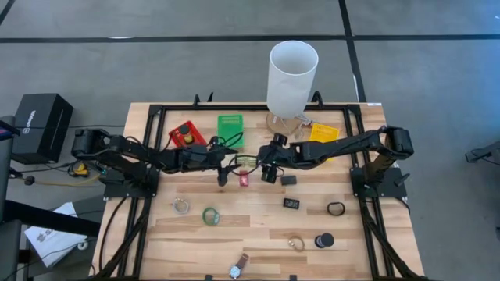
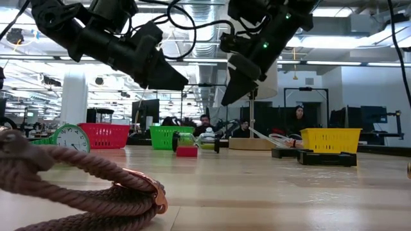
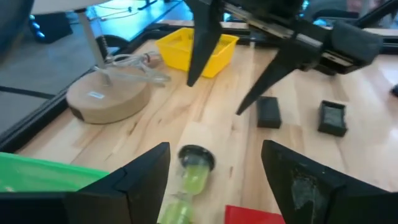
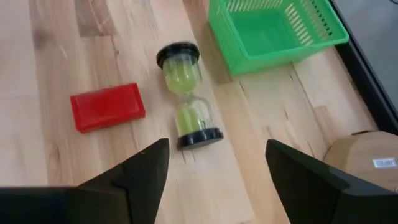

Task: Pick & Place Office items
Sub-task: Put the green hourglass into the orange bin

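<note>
A green sand timer [image 4: 186, 96] with black end caps lies on its side on the wood, and a red block [image 4: 107, 107] lies flat beside it. My right gripper [image 4: 217, 144] hovers open just short of the timer. My left gripper [image 3: 216, 149] is open too and faces the timer [image 3: 193, 171] from the other side, with the red block [image 3: 249, 216] at its edge. In the high view both grippers, left [image 1: 226, 170] and right [image 1: 269, 165], meet at mid-table around the timer [image 1: 246, 161]. The low view shows both raised off the table.
Red bin [image 1: 187, 134], green bin [image 1: 230, 129] and yellow bin [image 1: 323, 134] line the far side, beside the white cylinder [image 1: 293, 76] on a wooden base. Black blocks [image 1: 290, 179] [image 1: 291, 204], rings [image 1: 181, 206] [image 1: 336, 208], green-strapped watch, black cylinder [image 1: 324, 240] and wristwatch [image 1: 237, 269] lie nearer.
</note>
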You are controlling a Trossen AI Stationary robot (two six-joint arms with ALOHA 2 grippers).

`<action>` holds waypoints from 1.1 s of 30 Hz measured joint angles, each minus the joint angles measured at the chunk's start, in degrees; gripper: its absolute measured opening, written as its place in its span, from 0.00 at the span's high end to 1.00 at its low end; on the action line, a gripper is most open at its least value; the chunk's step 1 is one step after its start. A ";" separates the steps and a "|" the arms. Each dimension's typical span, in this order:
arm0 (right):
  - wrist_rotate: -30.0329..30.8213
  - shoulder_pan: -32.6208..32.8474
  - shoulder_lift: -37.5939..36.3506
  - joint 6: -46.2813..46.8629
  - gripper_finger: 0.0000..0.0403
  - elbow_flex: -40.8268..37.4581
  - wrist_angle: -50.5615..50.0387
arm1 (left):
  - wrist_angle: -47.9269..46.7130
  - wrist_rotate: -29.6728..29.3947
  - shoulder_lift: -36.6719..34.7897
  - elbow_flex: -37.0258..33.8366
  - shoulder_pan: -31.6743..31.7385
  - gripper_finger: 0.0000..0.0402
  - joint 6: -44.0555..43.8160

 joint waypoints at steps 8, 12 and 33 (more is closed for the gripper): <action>-0.72 0.35 -0.02 -0.02 0.35 -0.01 1.16 | 0.18 -0.33 -0.01 0.00 0.00 0.44 1.44; -0.74 0.33 -0.02 -0.06 0.35 -0.01 1.16 | -1.02 0.53 -0.01 0.02 0.00 0.45 1.47; -0.91 0.20 -0.02 0.49 0.35 -0.01 6.00 | 1.71 0.59 9.25 -3.85 3.87 0.32 0.15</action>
